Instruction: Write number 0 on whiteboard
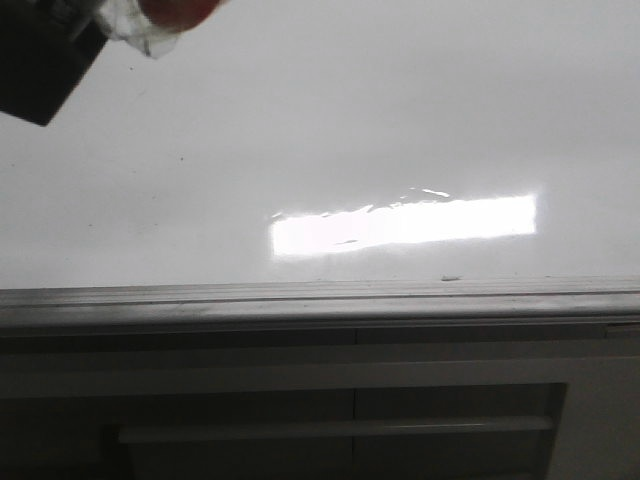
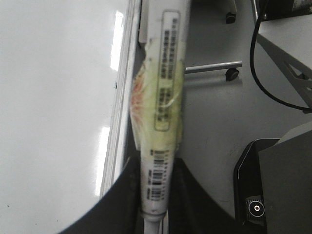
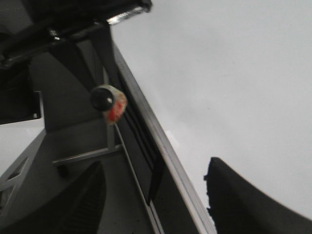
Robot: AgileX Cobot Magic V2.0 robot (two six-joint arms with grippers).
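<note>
The whiteboard [image 1: 320, 130] is glossy white and fills most of the front view, with a grey metal rail [image 1: 320, 297] along its near edge. No black loop or stroke of the number 0 shows on it in any view. My left gripper [image 2: 156, 195] is shut on a white marker [image 2: 163, 97] wrapped in yellowish tape. In the front view this gripper [image 1: 40, 60] and the marker [image 1: 150, 25] sit at the top left over the board. My right gripper [image 3: 156, 165] is open and empty, straddling the board's rail [image 3: 161, 146]. The marker's dark end [image 3: 105, 99] shows beyond it.
A bright rectangular glare patch [image 1: 405, 225] lies on the board near the rail. Dark grey panelled furniture [image 1: 330, 420] stands below the rail. In the left wrist view a black cable [image 2: 261, 73] and a dark box [image 2: 273, 185] lie beside the board.
</note>
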